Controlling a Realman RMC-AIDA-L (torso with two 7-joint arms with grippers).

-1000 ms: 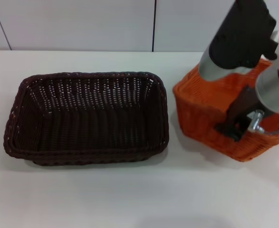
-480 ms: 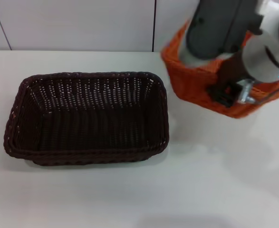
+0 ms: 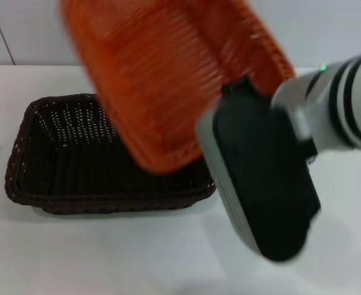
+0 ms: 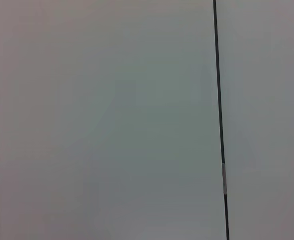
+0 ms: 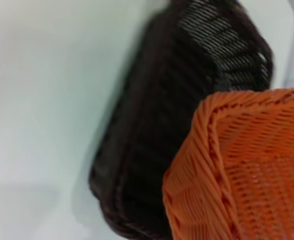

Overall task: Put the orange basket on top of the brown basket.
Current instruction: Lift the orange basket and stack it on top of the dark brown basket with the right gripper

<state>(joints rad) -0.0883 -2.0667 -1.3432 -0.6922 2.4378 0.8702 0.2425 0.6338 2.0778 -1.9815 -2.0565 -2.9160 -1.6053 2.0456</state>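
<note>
The orange basket [image 3: 168,80] hangs in the air, tilted and close to the head camera, over the right part of the brown basket [image 3: 63,160]. The brown basket rests on the white table [image 3: 106,258]. My right arm [image 3: 260,184] reaches in from the right and carries the orange basket by its right side; the arm's black housing hides the fingers. In the right wrist view the orange basket's braided rim [image 5: 212,150] fills the near corner, with the brown basket [image 5: 187,85] below it. The left gripper is out of view.
A white panelled wall [image 3: 39,31] runs along the far edge of the table. The left wrist view shows only that wall [image 4: 111,125] with a dark seam [image 4: 219,100].
The orange basket has gone from the table at the right, up and to the left, and now hangs tilted over the brown basket. The right arm swung left with it. The brown basket has not moved.
</note>
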